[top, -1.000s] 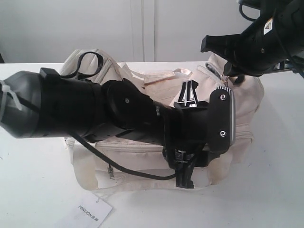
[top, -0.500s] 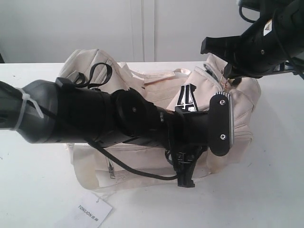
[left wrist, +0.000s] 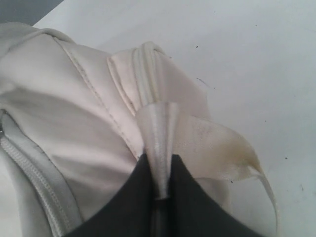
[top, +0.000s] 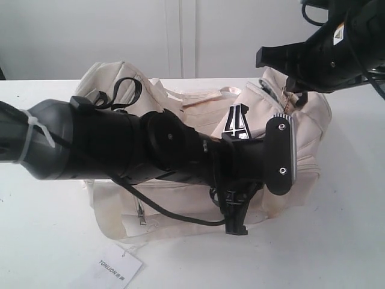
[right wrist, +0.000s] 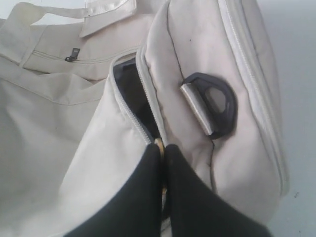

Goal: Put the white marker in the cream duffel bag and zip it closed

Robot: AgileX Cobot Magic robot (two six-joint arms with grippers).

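Cream duffel bag sits on the white table, long side to the exterior camera, paper tag lying flat on the table in front of it.

Left arm lies across the front of the bag. Left wrist view: left gripper has its jaws pressed together on a shiny satin strap, which runs straight down between the two black fingers. Bag fabric bunches just above the pinch.

Right gripper is at the bag's right end, on top. Its jaws are closed on the small gold zipper pull, whose tip just shows between the fingertips. Directly ahead of the jaws the zipper is parted for a short stretch, dark lining showing in the gap. A black D-ring sits just beside the jaws on the bag's end panel, not touched.

White marker: no view shows it; cannot tell where it is.
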